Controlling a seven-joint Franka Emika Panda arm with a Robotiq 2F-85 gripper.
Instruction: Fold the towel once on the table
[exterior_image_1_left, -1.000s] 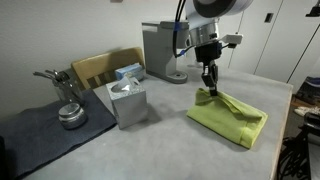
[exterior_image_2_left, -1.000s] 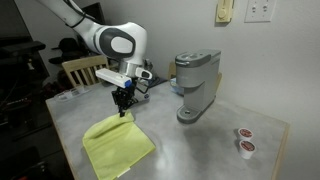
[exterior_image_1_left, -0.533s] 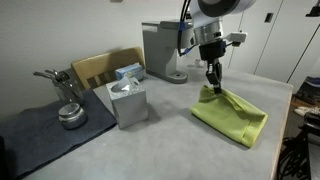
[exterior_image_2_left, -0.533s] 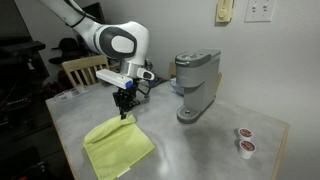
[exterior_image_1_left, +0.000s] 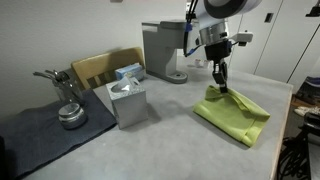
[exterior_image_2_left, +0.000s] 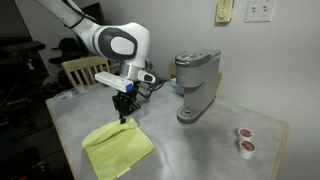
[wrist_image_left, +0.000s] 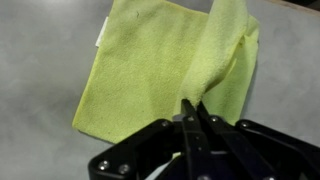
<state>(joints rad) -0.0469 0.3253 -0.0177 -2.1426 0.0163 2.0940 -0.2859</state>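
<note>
The towel (exterior_image_1_left: 238, 117): yellow-green cloth on the bench (exterior_image_1_left: 160, 150), directly beneath your tool (exterior_image_1_left: 222, 87). One part is pulled up off the surface into a peak at the fingertips, and the rest lies on the bench. In the wrist view the towel (wrist_image_left: 150, 60) spreads out ahead of the tool (wrist_image_left: 192, 108), with a raised flap running up from the fingertips.

The tool: your fingers are closed together, pinching that raised flap of towel.

The coffee machine (exterior_image_1_left: 160, 48): grey and upright, beyond the tool in an exterior view, apart from the towel.

The tissue box (exterior_image_1_left: 127, 102): off to one side of the tool, well apart from the towel.

The dark mat (exterior_image_1_left: 40, 135): past the tissue box and farther from the tool, carrying a metal pot (exterior_image_1_left: 70, 115).

Two pods (exterior_image_2_left: 243, 133): on the bench past the coffee machine, well apart from the tool.
</note>
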